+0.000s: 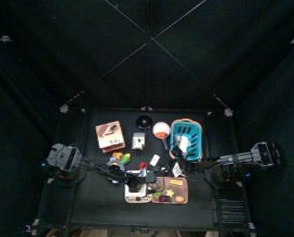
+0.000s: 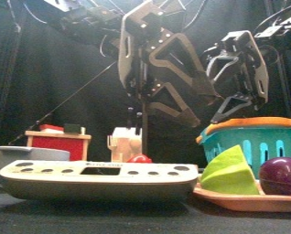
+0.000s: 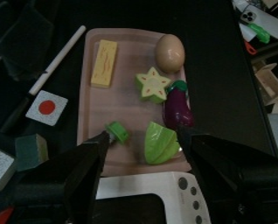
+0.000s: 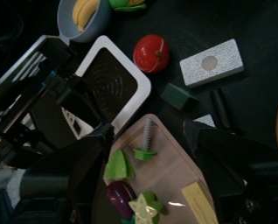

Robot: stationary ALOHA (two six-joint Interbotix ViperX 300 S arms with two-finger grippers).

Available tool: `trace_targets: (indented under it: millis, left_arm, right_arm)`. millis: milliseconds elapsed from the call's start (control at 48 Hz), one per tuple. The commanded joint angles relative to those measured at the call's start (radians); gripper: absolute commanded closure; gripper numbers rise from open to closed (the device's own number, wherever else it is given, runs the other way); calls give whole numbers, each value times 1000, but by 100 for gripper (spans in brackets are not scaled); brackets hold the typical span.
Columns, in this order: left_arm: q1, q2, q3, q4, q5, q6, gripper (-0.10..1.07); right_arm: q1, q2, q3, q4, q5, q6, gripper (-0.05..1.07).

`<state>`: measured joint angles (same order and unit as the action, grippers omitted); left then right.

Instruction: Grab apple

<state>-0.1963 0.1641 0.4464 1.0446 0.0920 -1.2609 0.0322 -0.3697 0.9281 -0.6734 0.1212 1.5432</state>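
The apple (image 4: pixel 151 51) is red and round and sits on the black table beside a white toy stove with a dark cooktop (image 4: pixel 107 83). It also shows low in the front view (image 2: pixel 138 159), behind the stove. My left gripper (image 3: pixel 148 166) is open and empty above the pink board (image 3: pixel 124 52), away from the apple. My right gripper (image 4: pixel 142 166) is open and empty, hanging above the board's edge with the apple farther ahead of it. In the front view both grippers hang above the table, the left (image 2: pixel 138 91) and the right (image 2: pixel 231 96).
The pink board holds a yellow block (image 3: pixel 104 65), a star fruit (image 3: pixel 155 84), an egg (image 3: pixel 169 50), an eggplant (image 3: pixel 179 109) and a green wedge (image 3: pixel 160 143). A white block with a red dot (image 4: pixel 211 61), a bowl with a banana (image 4: pixel 83 13) and a blue basket (image 2: pixel 252 137) stand nearby.
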Motion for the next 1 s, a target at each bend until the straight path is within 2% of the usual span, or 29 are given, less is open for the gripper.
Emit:
trace_targets:
  millis: [0, 104, 167, 229, 312, 417, 521, 604, 708, 979]
  left_arm:
    - [5, -89, 34, 0, 55, 0, 2]
    - [-20, -245, 153, -21, 296, -5, 2]
    - [-55, -328, 221, -60, 453, -12, 2]
    - [-74, -394, 281, -80, 509, -15, 2]
    - [-77, -502, 379, -86, 509, -31, 2]
    - [-75, -678, 531, -54, 489, -37, 2]
    - [-55, -930, 693, -6, 439, -37, 2]
    - [-31, -1045, 750, 6, 402, -23, 2]
    - [-18, -1066, 793, 18, 390, -21, 2]
    - [-15, -1066, 805, 11, 390, -26, 2]
  right_arm:
    - [0, 0, -31, -6, -3, -3, 7]
    - [-2, 34, -61, -48, -3, -5, 7]
    - [-3, 78, -97, -86, -3, -2, 7]
    - [-5, 144, -146, -89, -3, 0, 7]
    - [-8, 252, -229, -89, 0, -3, 7]
    - [-9, 336, -313, -91, 92, 3, 7]
    - [-8, 411, -414, -86, 215, 8, 5]
    - [-12, 476, -488, -80, 256, 5, 2]
    - [-23, 549, -537, -44, 285, -5, 1]
    - [-18, 664, -581, -5, 285, -5, 1]
